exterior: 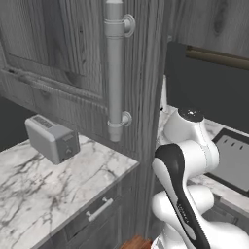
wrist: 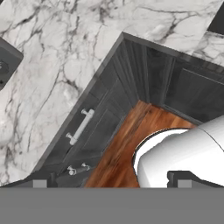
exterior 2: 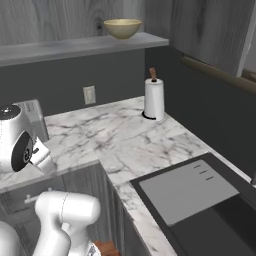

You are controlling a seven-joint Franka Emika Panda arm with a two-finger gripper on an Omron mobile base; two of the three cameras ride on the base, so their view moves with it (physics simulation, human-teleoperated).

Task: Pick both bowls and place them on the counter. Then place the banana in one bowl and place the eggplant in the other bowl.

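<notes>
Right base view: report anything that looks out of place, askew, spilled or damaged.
Nothing stands out. One bowl sits upright on the grey shelf, the paper towel roll stands straight on the counter, and the marble shows no spills. The sink looks intact.

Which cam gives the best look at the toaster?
Left base view: the toaster sits whole on the counter, top and side visible. In the right base view it is partly hidden behind the arm. The hand view catches just a dark corner at the left edge.
</notes>
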